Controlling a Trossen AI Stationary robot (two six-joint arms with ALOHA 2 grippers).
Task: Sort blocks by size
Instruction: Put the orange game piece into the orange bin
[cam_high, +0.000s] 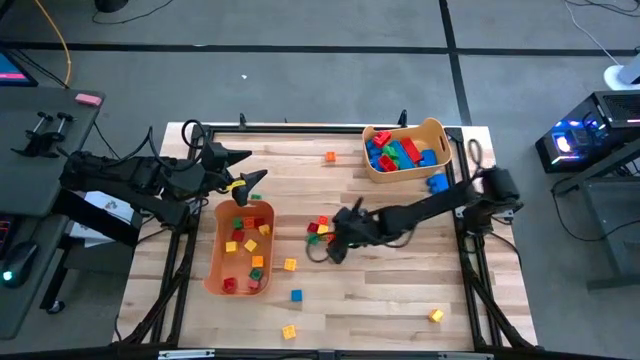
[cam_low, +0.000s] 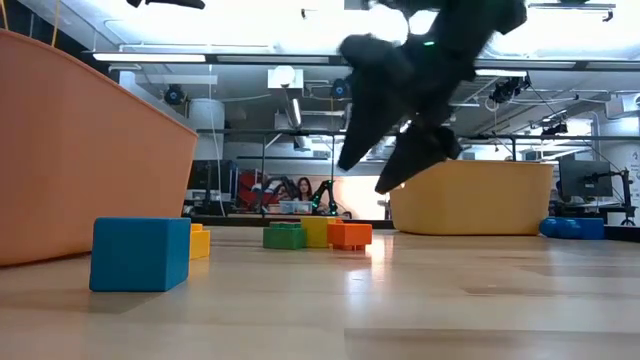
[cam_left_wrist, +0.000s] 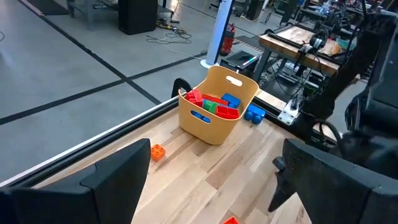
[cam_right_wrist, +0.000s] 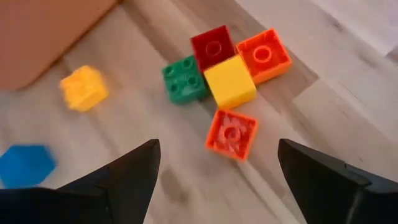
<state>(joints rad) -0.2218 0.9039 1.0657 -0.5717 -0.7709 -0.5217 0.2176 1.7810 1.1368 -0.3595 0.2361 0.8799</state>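
My right gripper (cam_high: 335, 243) is open and empty, pointing down just above a cluster of small cubes (cam_high: 320, 229) on the table. In its wrist view the cluster is a red (cam_right_wrist: 213, 45), an orange (cam_right_wrist: 263, 55), a green (cam_right_wrist: 183, 78), a yellow (cam_right_wrist: 230, 81) and a second orange cube (cam_right_wrist: 231, 133), which lies between the spread fingers (cam_right_wrist: 217, 155). My left gripper (cam_high: 247, 168) is open and empty (cam_left_wrist: 212, 158) over the far end of the left orange bin (cam_high: 214, 262), which holds several small cubes. The right bin (cam_high: 434, 129) holds larger red, blue and green bricks (cam_high: 398, 153).
Loose blocks lie about: an orange one (cam_high: 330, 156) near the far edge, a blue brick (cam_high: 437, 183) beside the right bin, a yellow (cam_high: 290, 264) and a blue cube (cam_high: 296, 295) mid-table, and yellow ones (cam_high: 289, 331) (cam_high: 436, 315) near the front edge.
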